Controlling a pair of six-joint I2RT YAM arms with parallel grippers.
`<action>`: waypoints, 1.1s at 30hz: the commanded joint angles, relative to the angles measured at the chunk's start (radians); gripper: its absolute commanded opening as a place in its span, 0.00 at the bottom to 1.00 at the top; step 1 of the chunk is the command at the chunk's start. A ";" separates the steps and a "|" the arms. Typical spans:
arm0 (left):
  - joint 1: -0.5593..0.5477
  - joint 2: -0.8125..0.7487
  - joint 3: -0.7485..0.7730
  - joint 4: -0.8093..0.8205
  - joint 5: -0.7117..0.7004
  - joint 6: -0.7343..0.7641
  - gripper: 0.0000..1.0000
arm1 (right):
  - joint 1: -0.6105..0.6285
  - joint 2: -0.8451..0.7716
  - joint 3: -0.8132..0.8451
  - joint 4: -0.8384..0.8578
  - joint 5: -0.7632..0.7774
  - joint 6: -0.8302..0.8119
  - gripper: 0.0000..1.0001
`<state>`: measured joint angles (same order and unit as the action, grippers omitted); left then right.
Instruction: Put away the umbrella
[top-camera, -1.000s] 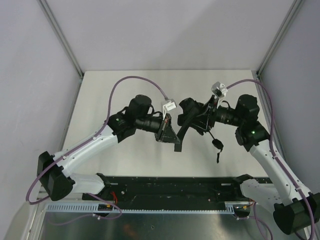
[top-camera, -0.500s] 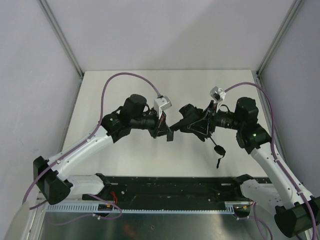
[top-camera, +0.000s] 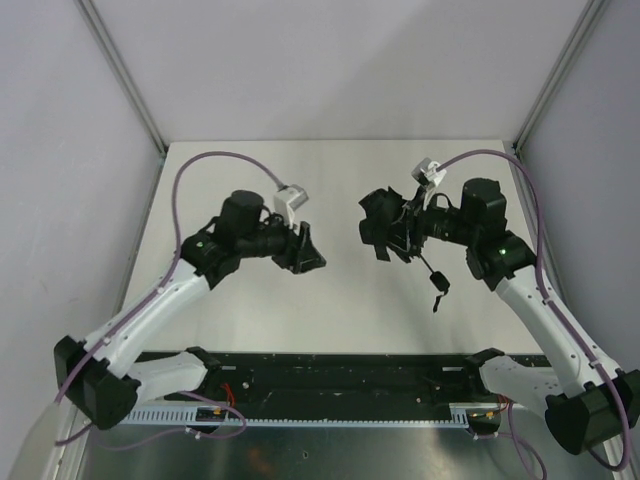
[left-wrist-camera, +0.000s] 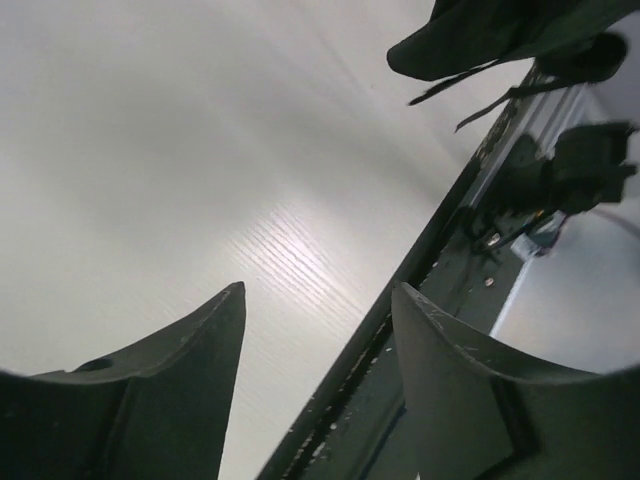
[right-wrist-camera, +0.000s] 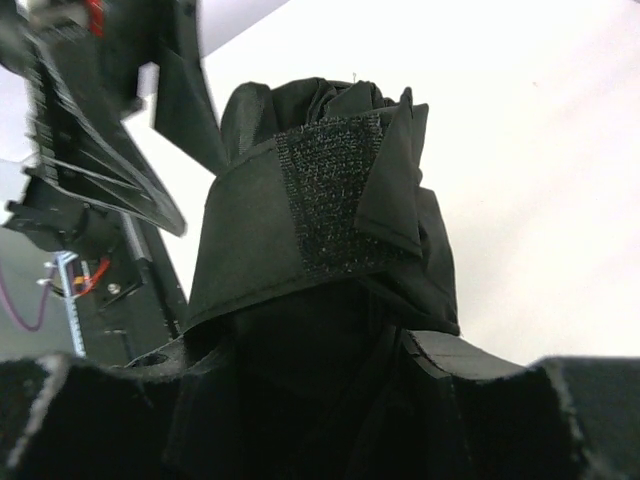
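Overhead, the right gripper (top-camera: 393, 234) clamps the umbrella (top-camera: 375, 222), folded into a crumpled black bundle, just toward 2 o'clock from the middle of the white table (top-camera: 250, 310). The bundle's free end points to 9 o'clock. The wrist strap (top-camera: 438, 288) dangles toward 5 o'clock from the held end, with a small dark knob on it. In the right wrist view, both fingers pinch the bundle low down. The fabric rises beyond them, wrapped by a band whose rough Velcro tab (right-wrist-camera: 325, 195) faces the lens. The left gripper (top-camera: 306, 250) sits at 9 o'clock of the umbrella, near but apart. Its fingers are spread with nothing between them, and bare table shows through the gap.
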<state>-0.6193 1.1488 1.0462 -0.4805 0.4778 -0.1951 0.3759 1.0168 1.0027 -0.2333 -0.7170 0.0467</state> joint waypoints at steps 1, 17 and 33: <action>0.090 -0.122 -0.034 0.060 0.073 -0.255 0.66 | 0.017 0.026 0.101 -0.038 0.103 -0.133 0.00; 0.054 -0.251 -0.516 0.471 -0.039 -1.778 0.77 | 0.090 0.047 0.132 -0.054 0.189 -0.200 0.00; -0.033 0.061 -0.494 0.853 0.052 -1.950 0.71 | 0.219 0.127 0.175 -0.052 0.237 -0.147 0.00</action>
<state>-0.6361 1.2362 0.5812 0.2657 0.5465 -1.9568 0.5220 1.1561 1.1114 -0.3382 -0.5106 -0.0547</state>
